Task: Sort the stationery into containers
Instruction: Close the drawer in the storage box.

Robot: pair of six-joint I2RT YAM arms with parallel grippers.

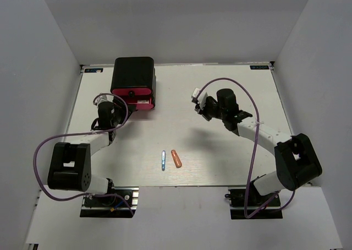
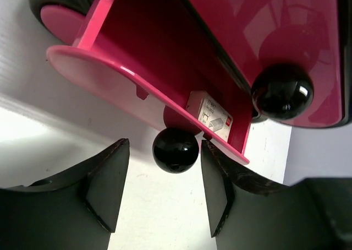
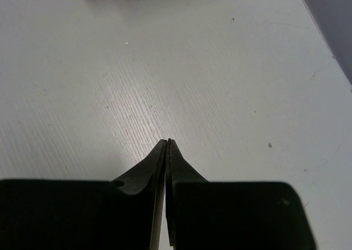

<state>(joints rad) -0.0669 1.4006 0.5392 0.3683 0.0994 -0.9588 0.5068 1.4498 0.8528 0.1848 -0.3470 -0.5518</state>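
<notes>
Pink drawers (image 1: 132,90) sit stacked in the black box (image 1: 133,68) at the far left of the table (image 1: 220,151), fronts facing the near edge. One drawer (image 2: 110,79) is pulled out toward the arms. Left gripper (image 2: 163,175) is at that drawer's front with jaws spread. The round black knob (image 2: 175,150) sits between the fingers with a gap on each side, so it is not gripped. White eraser block (image 2: 212,115) lies inside the pulled-out drawer toward its right side, long axis along the drawer front. A second knob (image 2: 282,91) is on a shut drawer beside it.

Mid-table, near the front edge, lies the thin blue pen (image 1: 164,160), long axis near-to-far; can't tell which end is the tip. Just right of it, close but apart, is the stubby orange marker (image 1: 176,158), its far end leaning left toward the pen.

Right gripper (image 3: 168,142) is right of centre, well apart from both. Its fingers are pressed together over the table with nothing between them.
</notes>
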